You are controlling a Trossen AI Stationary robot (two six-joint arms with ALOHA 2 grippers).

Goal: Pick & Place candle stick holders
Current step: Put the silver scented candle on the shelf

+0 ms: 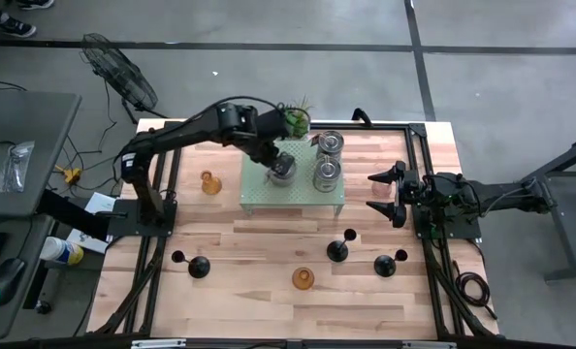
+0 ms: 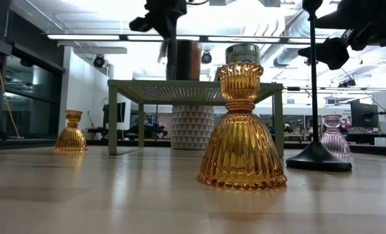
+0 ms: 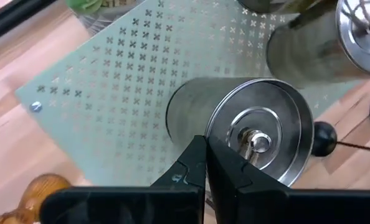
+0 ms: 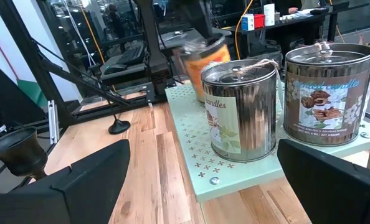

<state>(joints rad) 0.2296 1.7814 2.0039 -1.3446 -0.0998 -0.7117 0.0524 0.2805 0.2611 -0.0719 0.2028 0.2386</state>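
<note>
3 silver tins [image 1: 326,174], 2 amber holders [image 1: 303,279], 3 black holders [image 1: 338,250]

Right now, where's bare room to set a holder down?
Free: the wood strip between the green stand and the black holders, and the front edge beyond the amber holder. Crowded: the stand top, with three silvery tins and the left gripper holding one.

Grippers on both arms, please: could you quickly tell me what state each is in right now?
Left gripper: shut, holding the twine handle of a silvery cylindrical tin over the pale green perforated stand.
Right gripper: open, empty, waiting beside the stand.
</note>
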